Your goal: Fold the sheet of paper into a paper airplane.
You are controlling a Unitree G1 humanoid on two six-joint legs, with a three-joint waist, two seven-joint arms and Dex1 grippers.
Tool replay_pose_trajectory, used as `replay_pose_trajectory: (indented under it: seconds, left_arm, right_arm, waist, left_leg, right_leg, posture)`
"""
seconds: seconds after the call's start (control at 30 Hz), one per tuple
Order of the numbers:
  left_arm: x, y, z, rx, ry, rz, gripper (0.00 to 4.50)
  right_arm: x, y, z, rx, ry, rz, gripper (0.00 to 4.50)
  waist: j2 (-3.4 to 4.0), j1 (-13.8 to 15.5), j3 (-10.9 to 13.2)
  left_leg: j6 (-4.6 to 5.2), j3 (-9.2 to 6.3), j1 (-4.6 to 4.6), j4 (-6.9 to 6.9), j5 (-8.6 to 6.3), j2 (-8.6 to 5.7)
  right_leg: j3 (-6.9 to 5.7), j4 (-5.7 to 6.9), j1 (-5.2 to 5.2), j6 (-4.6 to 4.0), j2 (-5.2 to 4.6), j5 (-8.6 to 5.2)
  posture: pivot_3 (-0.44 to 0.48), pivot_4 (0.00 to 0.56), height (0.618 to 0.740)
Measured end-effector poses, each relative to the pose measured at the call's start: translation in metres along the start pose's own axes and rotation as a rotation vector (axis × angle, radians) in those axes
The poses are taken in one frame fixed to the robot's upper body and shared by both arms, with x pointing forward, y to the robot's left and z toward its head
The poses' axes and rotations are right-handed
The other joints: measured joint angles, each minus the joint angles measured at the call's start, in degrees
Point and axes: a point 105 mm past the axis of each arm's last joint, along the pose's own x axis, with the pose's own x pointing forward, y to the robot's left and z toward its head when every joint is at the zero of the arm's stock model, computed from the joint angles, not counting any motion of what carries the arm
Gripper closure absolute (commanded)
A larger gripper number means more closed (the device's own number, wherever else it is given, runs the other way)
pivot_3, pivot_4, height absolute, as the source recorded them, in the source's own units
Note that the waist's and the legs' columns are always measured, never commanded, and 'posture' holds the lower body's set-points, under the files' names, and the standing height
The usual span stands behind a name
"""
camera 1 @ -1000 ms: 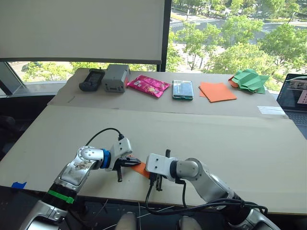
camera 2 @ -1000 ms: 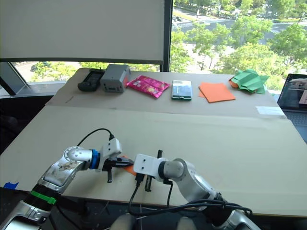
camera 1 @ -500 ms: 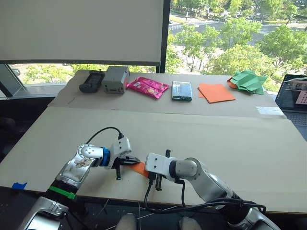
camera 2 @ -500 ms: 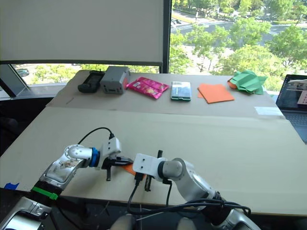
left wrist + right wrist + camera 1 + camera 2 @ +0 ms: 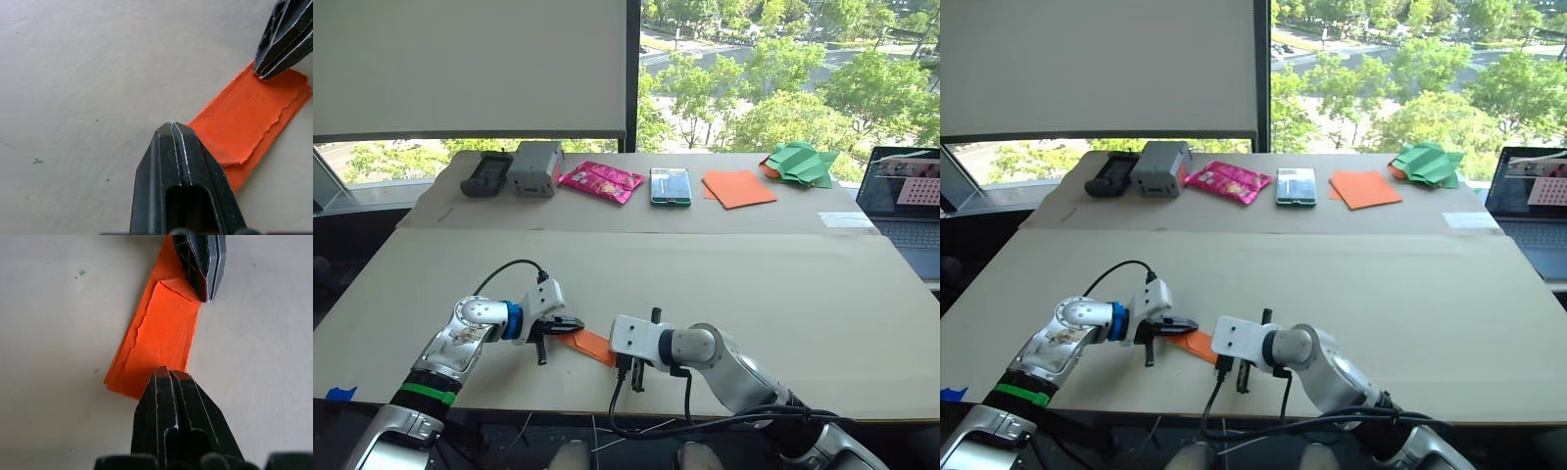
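Both pincers, left gripper (image 5: 177, 128) and right gripper (image 5: 167, 372), press shut-tipped onto the folded bright-orange sheet of paper (image 5: 159, 335); uneven pressure risks skewing creases.

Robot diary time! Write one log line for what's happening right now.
paper: sheet of paper folded narrow, flat on table | left pincer: shut, tip at one end | right pincer: shut, tip at other end | plane: unfinished

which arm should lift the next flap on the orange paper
Probably the left: its shut tool sits at the end of the sheet of paper where a loose layer shows. The right tool, also shut, presses the other end.
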Motion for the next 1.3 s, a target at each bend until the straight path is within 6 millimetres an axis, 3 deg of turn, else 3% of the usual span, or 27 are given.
replay_pose_trajectory:
  seconds: [0.63, 0.83, 0.9, 0.97, 1.1, 1.17, 1.3]
  left_arm:
    - [-0.012, 0.011, -0.007, -0.013, -0.005, 0.071, 4.5]
    - [-0.043, 0.024, -0.01, -0.118, -0.019, 0.193, 4.5]
    - [-0.059, 0.021, -0.013, -0.187, -0.034, 0.24, 4.5]
    - [-0.071, 0.015, -0.013, -0.247, -0.053, 0.266, 4.5]
    - [-0.086, -0.007, 0.008, -0.288, -0.144, 0.266, 4.5]
    - [-0.09, -0.015, 0.005, -0.319, -0.145, 0.266, 3.97]
    - [-0.092, -0.031, -0.014, -0.392, -0.102, 0.269, 2.67]
  right_arm:
    - [-0.001, 0.0, 0.0, -0.011, 0.004, 0.002, 4.45]
    - [-0.018, -0.014, -0.008, -0.003, 0.002, -0.066, 4.45]
    - [-0.029, -0.018, -0.009, 0.081, -0.023, -0.105, 4.45]
    - [-0.04, -0.023, -0.004, 0.13, -0.06, -0.145, 3.88]
    - [-0.072, -0.044, 0.019, 0.178, -0.19, -0.288, 2.51]
    - [-0.076, -0.039, 0.015, 0.217, -0.2, -0.289, 1.85]
    - [-0.076, -0.013, -0.014, 0.307, -0.126, -0.227, 0.45]
  waist:
    - [0.09, 0.05, 0.03]
    - [-0.08, 0.06, 0.8]
    - [-0.21, 0.16, 1.06]
    - [-0.36, 0.22, 1.32]
    - [-0.56, 0.97, 1.44]
    - [-0.62, 1.55, 1.47]
    - [-0.6, 1.91, 1.58]
  left_leg:
    - [-0.11, 0.0, 0.06, 0.0, -0.17, 0.01]
    - [-0.12, -0.11, -0.23, -0.03, -0.18, 0.02]
    - [-0.12, -0.09, -0.43, -0.07, -0.18, 0.03]
    - [-0.11, -0.05, -0.58, -0.09, -0.17, 0.03]
    - [-0.11, -0.03, -0.58, -0.26, -0.18, 0.04]
    - [-0.12, 0.0, -0.43, -0.42, -0.18, 0.04]
    - [-0.12, 0.09, -0.52, -0.48, -0.19, 0.03]
  right_leg:
    - [0.0, -0.03, -0.09, -0.02, -0.02, -0.01]
    - [-0.12, -0.23, -0.4, -0.02, -0.06, -0.01]
    - [-0.13, -0.35, -0.58, -0.03, -0.05, -0.01]
    - [-0.12, -0.38, -0.69, -0.01, -0.04, 0.03]
    - [-0.16, -0.38, -0.68, 0.02, -0.02, 0.09]
    - [-0.16, -0.5, -0.58, 0.0, -0.02, 0.07]
    - [-0.15, -0.93, -0.58, -0.01, -0.08, 0.07]
  posture:
    - [0.0, 0.15, 0.702]
    - [0.0, 0.15, 0.702]
    - [0.0, 0.15, 0.702]
    - [0.0, 0.15, 0.702]
    - [0.0, 0.15, 0.702]
    - [0.0, 0.15, 0.702]
    - [0.0, 0.15, 0.702]
